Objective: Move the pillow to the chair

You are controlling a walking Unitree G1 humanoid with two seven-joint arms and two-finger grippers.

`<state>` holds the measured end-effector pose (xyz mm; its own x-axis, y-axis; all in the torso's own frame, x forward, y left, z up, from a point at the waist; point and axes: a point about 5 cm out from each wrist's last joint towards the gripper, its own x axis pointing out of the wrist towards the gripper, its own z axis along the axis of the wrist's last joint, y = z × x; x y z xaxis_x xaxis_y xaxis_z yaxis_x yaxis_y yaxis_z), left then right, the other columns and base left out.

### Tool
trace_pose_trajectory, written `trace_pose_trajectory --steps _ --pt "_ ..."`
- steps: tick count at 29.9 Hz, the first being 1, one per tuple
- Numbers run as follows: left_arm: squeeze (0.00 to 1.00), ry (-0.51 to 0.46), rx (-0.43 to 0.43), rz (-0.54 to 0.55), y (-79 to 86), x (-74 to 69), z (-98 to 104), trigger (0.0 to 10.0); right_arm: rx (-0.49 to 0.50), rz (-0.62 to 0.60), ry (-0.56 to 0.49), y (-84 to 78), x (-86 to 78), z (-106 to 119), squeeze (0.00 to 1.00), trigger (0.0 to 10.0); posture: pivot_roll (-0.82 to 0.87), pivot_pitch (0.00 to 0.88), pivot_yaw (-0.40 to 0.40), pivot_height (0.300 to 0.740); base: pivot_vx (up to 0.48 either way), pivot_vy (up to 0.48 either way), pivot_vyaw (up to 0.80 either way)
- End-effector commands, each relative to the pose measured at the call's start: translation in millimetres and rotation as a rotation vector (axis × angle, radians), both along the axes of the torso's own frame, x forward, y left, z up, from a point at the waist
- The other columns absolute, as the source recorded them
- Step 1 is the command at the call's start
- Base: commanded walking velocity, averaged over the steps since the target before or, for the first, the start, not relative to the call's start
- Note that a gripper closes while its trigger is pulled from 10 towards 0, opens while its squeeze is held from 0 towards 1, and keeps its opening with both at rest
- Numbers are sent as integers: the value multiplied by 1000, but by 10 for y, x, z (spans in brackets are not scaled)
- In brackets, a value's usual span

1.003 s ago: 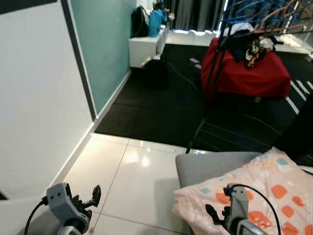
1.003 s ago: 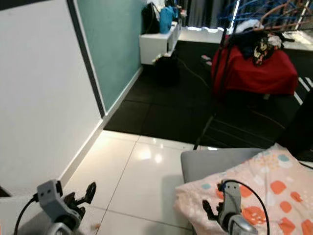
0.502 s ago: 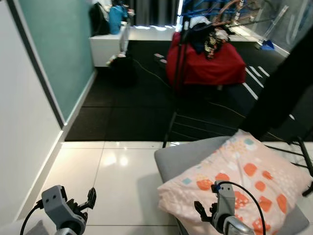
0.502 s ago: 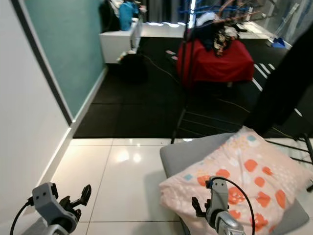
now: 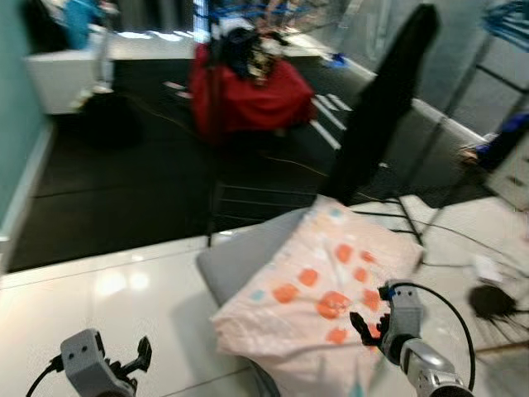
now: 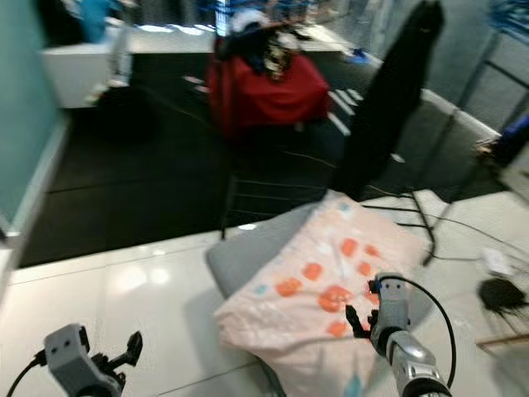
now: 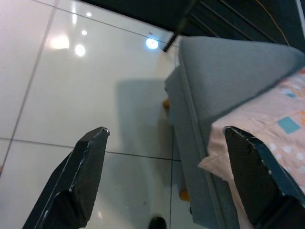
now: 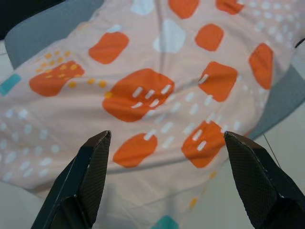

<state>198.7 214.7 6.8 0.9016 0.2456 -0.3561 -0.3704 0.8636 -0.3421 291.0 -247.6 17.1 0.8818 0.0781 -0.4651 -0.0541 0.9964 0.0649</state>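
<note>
The pillow (image 5: 318, 294), pale pink with orange blotches, lies on the grey chair (image 5: 240, 252), covering most of the seat and hanging over the seat's near edge. The right gripper (image 5: 366, 325) hovers over the pillow's near right part, not touching it, with its two black fingers (image 8: 88, 183) spread wide apart; in the right wrist view the pillow's orange patches show in the gap between them. The left gripper (image 5: 139, 356) hangs low over the white floor tiles (image 5: 107, 306), well to the left of the chair and apart from the pillow, and its fingers (image 7: 81, 176) are also spread; in its wrist view the chair's grey side and a corner of the pillow (image 7: 267, 129) lie between them.

The pillow's long axis runs on a slant across the chair, from the near left corner to the far right corner, which points toward the black coat (image 5: 380, 99) hanging just beyond the chair. A black bundle with cables lies on the tiles to the right of the chair. Beyond the chair the floor turns to a dark mat (image 5: 124, 174). Farther still a piece of furniture draped with a red cloth stands with clothes piled on top, and a white low cabinet (image 5: 66, 74) stands far to the left of it.
</note>
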Motion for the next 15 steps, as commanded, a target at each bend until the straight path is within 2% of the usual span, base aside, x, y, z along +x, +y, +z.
trace_pose_trajectory --steps 1,8,15 --pt "0 0 -24 -9 -49 -11 -6 10000 9 9 0 27 3 14 0 10000 -162 110 -49 740 0 0 -756" --pt "0 -6 1 -41 -97 5 32 10000 13 39 -21 239 -16 1 0 10000 -166 117 -54 740 0 0 -756" --pt "0 8 47 -65 -114 -3 42 10000 17 56 -15 311 -42 -17 0 10000 -162 109 -58 740 0 0 -756"
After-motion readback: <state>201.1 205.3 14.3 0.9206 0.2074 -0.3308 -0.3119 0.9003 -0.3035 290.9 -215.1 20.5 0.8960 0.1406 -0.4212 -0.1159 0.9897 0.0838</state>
